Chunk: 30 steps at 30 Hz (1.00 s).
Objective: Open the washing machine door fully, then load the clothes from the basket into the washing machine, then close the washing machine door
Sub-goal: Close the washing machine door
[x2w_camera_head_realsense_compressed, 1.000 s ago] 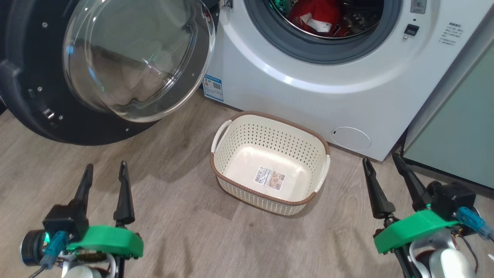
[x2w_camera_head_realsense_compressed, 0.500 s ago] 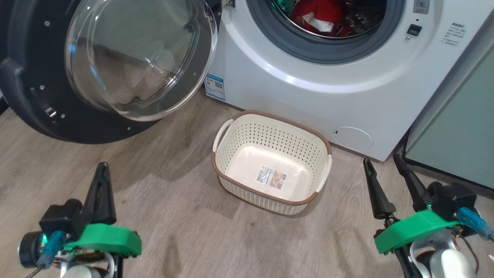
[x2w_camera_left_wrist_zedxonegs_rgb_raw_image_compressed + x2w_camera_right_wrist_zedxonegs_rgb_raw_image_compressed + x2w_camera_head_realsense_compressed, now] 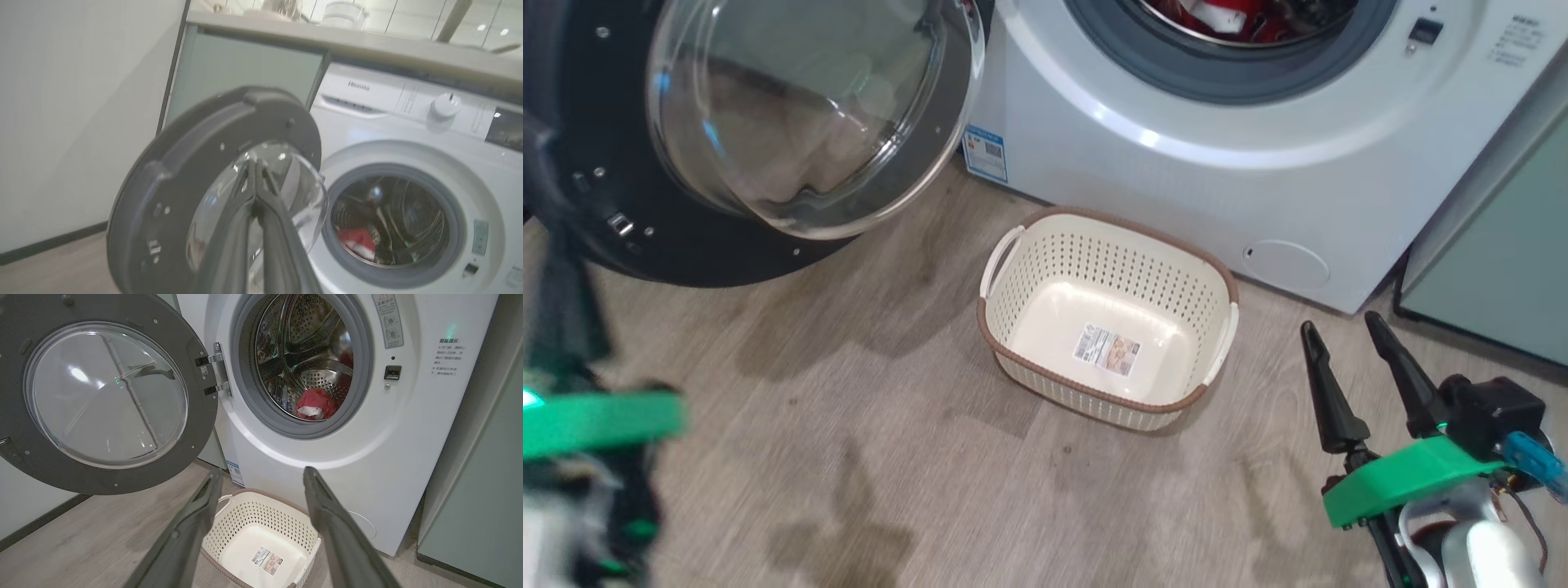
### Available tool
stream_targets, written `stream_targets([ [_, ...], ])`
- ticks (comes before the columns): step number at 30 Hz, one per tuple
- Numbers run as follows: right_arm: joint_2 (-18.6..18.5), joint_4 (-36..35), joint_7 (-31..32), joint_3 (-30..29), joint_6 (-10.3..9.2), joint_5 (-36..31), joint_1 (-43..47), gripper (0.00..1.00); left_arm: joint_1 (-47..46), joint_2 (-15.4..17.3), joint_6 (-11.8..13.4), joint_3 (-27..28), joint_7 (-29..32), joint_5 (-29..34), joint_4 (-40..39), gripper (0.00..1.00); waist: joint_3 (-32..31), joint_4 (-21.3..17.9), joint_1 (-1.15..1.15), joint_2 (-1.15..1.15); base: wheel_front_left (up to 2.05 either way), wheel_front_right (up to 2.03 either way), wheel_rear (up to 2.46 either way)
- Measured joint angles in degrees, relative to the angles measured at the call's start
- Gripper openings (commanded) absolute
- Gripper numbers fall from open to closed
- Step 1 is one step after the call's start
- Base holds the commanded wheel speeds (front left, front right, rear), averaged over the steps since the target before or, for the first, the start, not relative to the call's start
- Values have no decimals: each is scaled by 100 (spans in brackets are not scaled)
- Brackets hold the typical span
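The washing machine door [image 3: 686,253] stands swung open at the upper left, its glass bowl facing me. Red clothes [image 3: 1245,12] lie in the steel drum of the white washing machine [image 3: 1176,188] and show as a red heap [image 3: 312,404] behind the grey gasket. The cream basket [image 3: 1045,278] sits on the floor before the machine, holding just its label. My left gripper [image 3: 254,163] is shut on nothing, its tips in front of the door's glass [image 3: 294,192]; in the head view its arm is a green blur [image 3: 596,420]. My right gripper [image 3: 1339,322] hangs open, right of the basket [image 3: 261,522].
Pale green cabinets [image 3: 1503,245] flank the machine on the right, and another [image 3: 245,69] stands behind the door. A white wall [image 3: 61,122] with a dark skirting runs along the left. Bare wood floor [image 3: 890,457] spreads in front of the basket.
My left gripper shut its fingers, then swung left and up towards the door, blurring. The head camera shifted, so the scene slid a little. The right gripper stayed open and still.
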Motion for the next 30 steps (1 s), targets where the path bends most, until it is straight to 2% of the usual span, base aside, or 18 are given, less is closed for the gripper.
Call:
stream_targets([
  [6,0,-90,15,-14,0,-58,-36,100,-872,264,-699,1042,98,-1521,80,0,220,-36,0,0,0,0,0],
  [11,0,-137,76,-5,0,-108,-187,100,-1923,561,-1083,1850,616,-3095,932,0,390,-112,0,0,0,0,0],
  [14,-1,-188,118,16,0,-168,-268,100,-2462,812,-1089,2257,956,-3764,1704,0,496,-181,0,0,0,0,0],
  [18,-2,-232,170,73,0,-240,-372,100,-2937,1235,-1069,2733,1333,-4334,2896,0,647,-318,0,0,0,0,0],
  [25,-3,-394,307,97,0,-363,-527,100,-3532,1649,-938,3119,1634,-4776,4488,0,972,-518,1,0,0,0,0],
  [30,-4,-525,368,91,0,-455,-628,100,-3701,1924,-907,3233,1716,-4812,5232,0,1209,-633,1,0,0,0,0],
])
